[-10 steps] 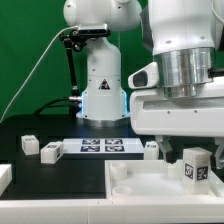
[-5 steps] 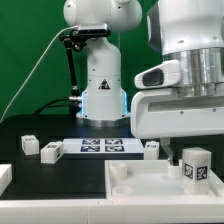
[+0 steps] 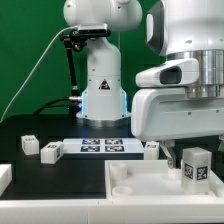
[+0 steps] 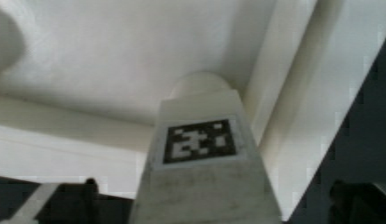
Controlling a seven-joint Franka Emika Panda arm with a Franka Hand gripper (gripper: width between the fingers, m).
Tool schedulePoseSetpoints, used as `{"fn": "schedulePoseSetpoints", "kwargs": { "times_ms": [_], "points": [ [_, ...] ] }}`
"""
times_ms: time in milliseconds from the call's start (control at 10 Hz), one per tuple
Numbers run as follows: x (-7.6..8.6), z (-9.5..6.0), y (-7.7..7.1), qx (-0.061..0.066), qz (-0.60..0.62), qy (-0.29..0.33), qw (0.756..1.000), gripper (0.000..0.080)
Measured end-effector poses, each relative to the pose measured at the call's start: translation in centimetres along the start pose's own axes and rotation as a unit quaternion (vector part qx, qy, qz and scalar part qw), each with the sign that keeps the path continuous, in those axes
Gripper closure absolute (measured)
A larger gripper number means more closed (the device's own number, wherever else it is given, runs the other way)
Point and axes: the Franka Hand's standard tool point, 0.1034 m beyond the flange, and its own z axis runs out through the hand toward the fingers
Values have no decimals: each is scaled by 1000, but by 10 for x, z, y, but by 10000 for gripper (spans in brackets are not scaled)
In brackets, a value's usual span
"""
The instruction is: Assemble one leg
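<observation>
My gripper (image 3: 195, 148) is at the exterior view's right, over the large white panel (image 3: 135, 190). It is open at the leg (image 3: 195, 165), a small white block with a marker tag, standing upright at the panel's far right part. In the wrist view the leg (image 4: 204, 150) runs out from between my dark fingers (image 4: 62, 202), with its tip against an inner corner of the panel (image 4: 101, 80). My gripper (image 4: 211, 216) sits at that view's lower edge. I cannot tell whether the leg's tip is seated in the panel.
Three other small white blocks lie on the black table: two at the left (image 3: 28, 145) (image 3: 50, 151) and one by the panel's rim (image 3: 152, 148). The marker board (image 3: 100, 147) lies between them. The robot base (image 3: 100, 85) stands behind.
The arm's wrist has turned. The leg has stayed almost in the same place over the panel.
</observation>
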Motion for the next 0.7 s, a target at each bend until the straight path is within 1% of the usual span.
{"fn": "schedulePoseSetpoints", "kwargs": {
  "times_ms": [100,200,300,400,500,700],
  "points": [
    [0,0,0,0,1,0,1000,262],
    [0,0,0,0,1,0,1000,421],
    [0,0,0,0,13,0,1000,421],
    [0,0,1,0,14,0,1000,511],
    [0,0,3,0,52,0,999,511],
    [0,0,5,2,170,5,985,511]
  ]
}}
